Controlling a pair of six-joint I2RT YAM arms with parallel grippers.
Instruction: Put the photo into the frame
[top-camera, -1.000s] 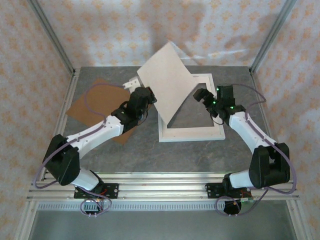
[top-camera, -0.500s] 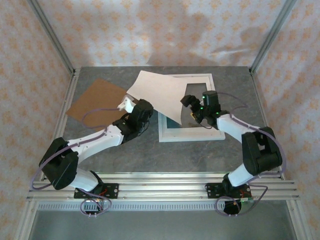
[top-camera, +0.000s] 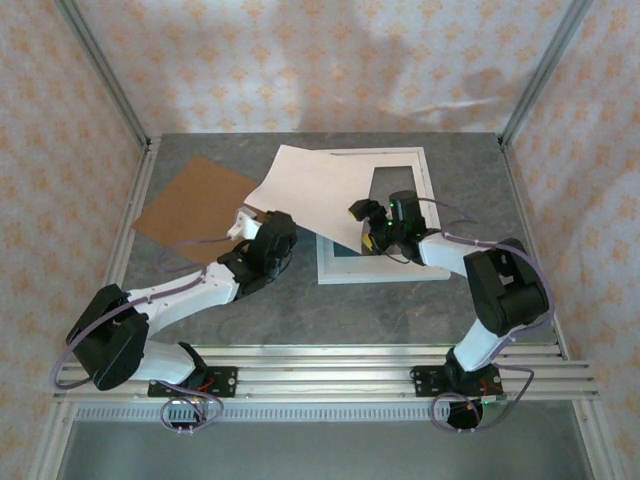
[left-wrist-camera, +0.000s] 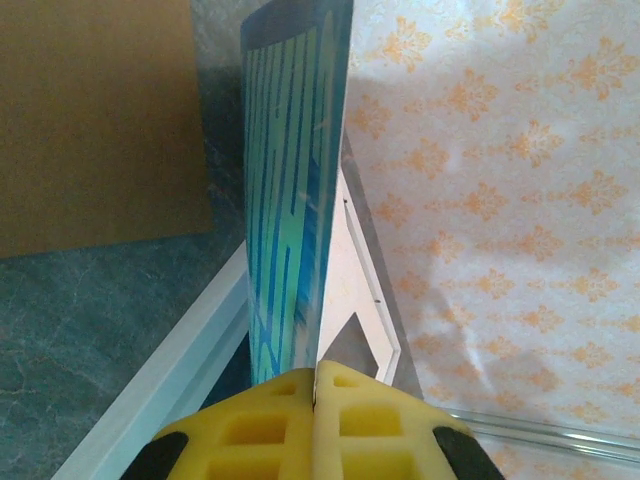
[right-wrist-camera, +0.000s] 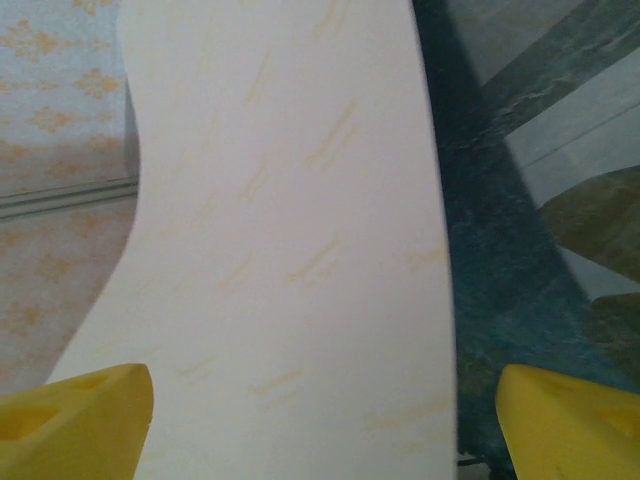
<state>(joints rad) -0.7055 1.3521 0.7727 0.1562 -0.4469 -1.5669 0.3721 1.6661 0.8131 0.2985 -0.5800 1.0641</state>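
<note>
A: Left fingers (left-wrist-camera: 262, 425)?
B: Clenched on the photo (top-camera: 315, 190) edge. The sheet slants, pale back up, over the frame (top-camera: 400, 272), left part.
A: Right fingers (right-wrist-camera: 80, 420)?
B: Spread wide, the photo's back between them. Brown backing board (top-camera: 190, 205) lies left on the desk (top-camera: 400, 310).

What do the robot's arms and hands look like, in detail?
Both arms have white tubular links and bulky black joints. A thin greyish-purple cable loops along the left arm and another along the right arm, whose wrist shows small green lights. The fingers of the left hand are blocky yellow pads with square recesses.
</note>
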